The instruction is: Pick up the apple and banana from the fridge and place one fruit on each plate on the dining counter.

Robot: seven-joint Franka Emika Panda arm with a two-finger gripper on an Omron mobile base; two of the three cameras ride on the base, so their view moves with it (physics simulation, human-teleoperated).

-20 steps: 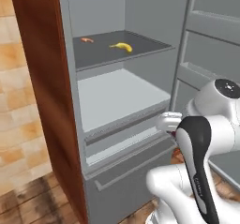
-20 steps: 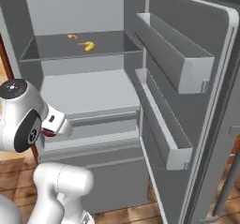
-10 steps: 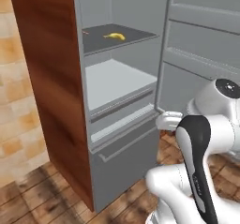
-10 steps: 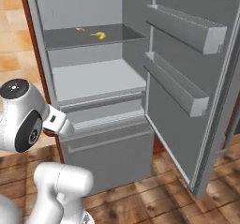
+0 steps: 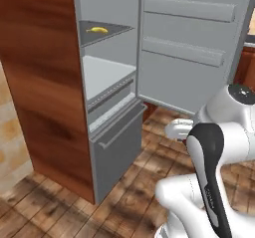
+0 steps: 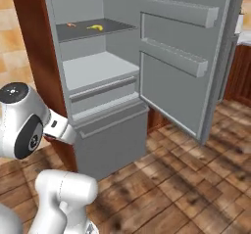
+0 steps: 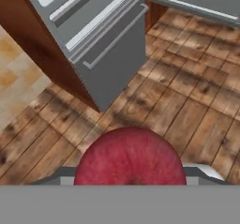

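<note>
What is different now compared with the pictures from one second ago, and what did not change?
The base has backed away from the fridge and turned, so both base views show more wooden floor and the whole open door. Nothing inside the fridge itself moved. The banana stays on the upper shelf beside the small orange item. The apple sits in the gripper.

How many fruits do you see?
2. A curved yellow banana lies on the dark top shelf of the open grey fridge. A round dark red apple sits right at the gripper. The closed drawers may hide more.
</note>
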